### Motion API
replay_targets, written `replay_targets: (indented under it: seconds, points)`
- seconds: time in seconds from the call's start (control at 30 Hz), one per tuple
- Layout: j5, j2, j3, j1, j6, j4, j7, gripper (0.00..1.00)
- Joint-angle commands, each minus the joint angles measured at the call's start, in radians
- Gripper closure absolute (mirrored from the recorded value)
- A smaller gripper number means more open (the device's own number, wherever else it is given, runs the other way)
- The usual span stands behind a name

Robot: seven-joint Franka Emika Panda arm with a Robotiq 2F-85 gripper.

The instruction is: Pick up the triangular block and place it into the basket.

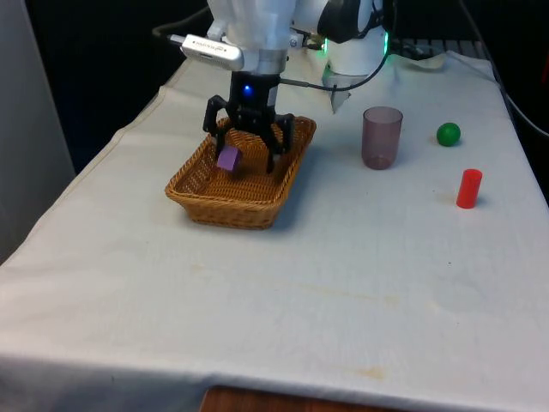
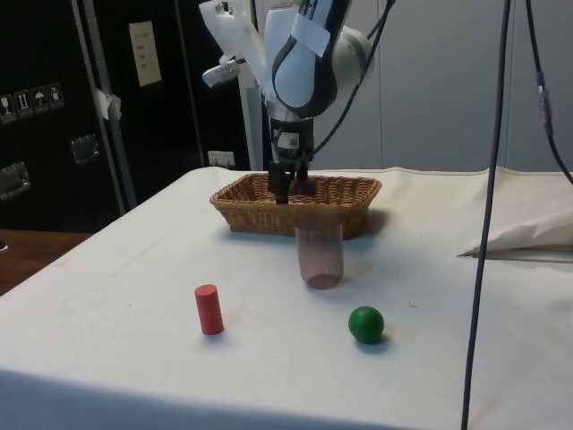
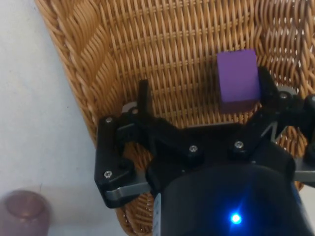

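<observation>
Pincer (image 3: 204, 98) spread, purple block (image 3: 237, 80) against one finger.

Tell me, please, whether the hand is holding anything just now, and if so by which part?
Nothing is held: the hand is open over the basket, and the purple block lies against one finger only, the other finger well apart.

Gripper (image 3: 202, 105) spread wide over wicker basket (image 3: 93, 64); purple block (image 3: 237, 80) touches 1 finger; mauve cup (image 3: 24, 214) sits outside the basket.
</observation>
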Motion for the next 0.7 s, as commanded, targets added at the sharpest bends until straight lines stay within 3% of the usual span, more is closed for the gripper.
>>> replay_targets:
  seconds: [0.0, 0.17, 0.33, 0.47, 0.67]
  points:
    - [0.013, -0.012, 0.016, -0.007, 0.005, -0.006, -0.005, 0.00]
    - [0.000, -0.011, 0.011, 0.004, -0.002, -0.002, 0.021, 0.00]
    - [0.008, -0.033, 0.022, 0.002, -0.016, -0.010, 0.027, 0.00]
    - [0.000, -0.038, 0.009, 0.007, -0.022, -0.005, 0.030, 0.00]
    - [-0.008, -0.105, -0.011, 0.010, -0.083, -0.013, 0.014, 0.00]
